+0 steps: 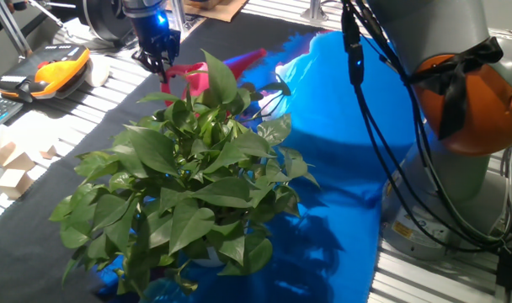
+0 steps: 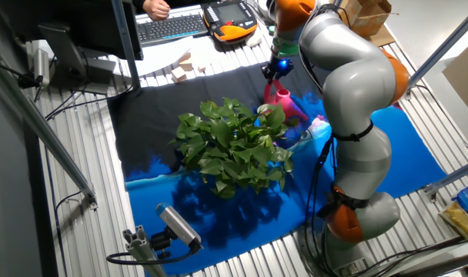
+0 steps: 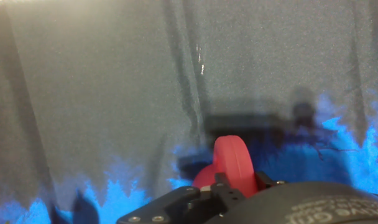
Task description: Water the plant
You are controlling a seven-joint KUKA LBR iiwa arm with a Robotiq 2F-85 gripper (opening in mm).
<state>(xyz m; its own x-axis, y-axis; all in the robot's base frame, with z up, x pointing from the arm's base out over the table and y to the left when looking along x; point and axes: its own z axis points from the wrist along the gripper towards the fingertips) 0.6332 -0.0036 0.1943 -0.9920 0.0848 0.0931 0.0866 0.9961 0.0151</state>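
The plant is a wide bush of glossy green leaves standing on the black and blue cloth; it also shows in the other fixed view. A pink watering can sits just behind it, with its spout pointing up and to the right. My gripper is shut on the can's handle from above, at the plant's far edge. The other fixed view shows the gripper over the can. In the hand view the pink handle stands between my gripper's jaws.
An orange teach pendant and wooden blocks lie at the left beyond the cloth. A keyboard lies at the far side. The arm's base and cables fill the right. A camera on a stand stands at the near edge.
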